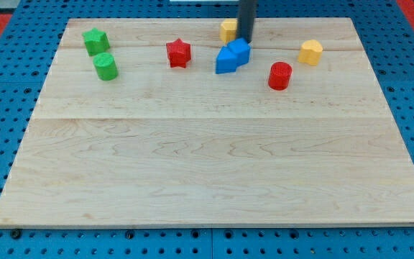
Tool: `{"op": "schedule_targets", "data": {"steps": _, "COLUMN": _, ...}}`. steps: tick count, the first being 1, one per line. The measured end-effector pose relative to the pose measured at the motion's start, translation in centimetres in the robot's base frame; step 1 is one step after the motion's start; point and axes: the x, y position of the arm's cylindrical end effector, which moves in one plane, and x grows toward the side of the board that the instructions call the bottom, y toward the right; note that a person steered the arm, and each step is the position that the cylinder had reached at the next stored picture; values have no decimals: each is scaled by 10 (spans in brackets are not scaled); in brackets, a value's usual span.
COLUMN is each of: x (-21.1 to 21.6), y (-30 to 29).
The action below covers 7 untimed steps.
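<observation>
Eight blocks along the far edge of the wooden board

Eight coloured blocks sit toward the view's top of the wooden board (207,173), which lies on a blue pegboard desk (6,244). My tip (246,39) comes down at the view's top, touching or just behind the blue cube (239,50), with a yellow block (228,30) just to its left. A second blue block (226,61) presses against the cube's lower left. I carry no hand, only this rod. A red star (179,53) lies further left; a red cylinder (280,75) and yellow heart (310,52) lie right. Near the left edge sit a green star-like block (95,41) and a green cylinder (106,66).
</observation>
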Motion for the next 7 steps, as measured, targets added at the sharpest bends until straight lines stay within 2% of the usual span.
{"op": "schedule_targets", "data": {"steps": 1, "x": 41, "y": -47}}
{"op": "schedule_targets", "data": {"steps": 2, "x": 41, "y": -23}}
{"op": "schedule_targets", "data": {"steps": 3, "x": 3, "y": -12}}
{"op": "schedule_targets", "data": {"steps": 4, "x": 39, "y": 32}}
{"op": "schedule_targets", "data": {"steps": 5, "x": 64, "y": 4}}
{"op": "schedule_targets", "data": {"steps": 6, "x": 87, "y": -66}}
{"op": "schedule_targets", "data": {"steps": 7, "x": 95, "y": -105}}
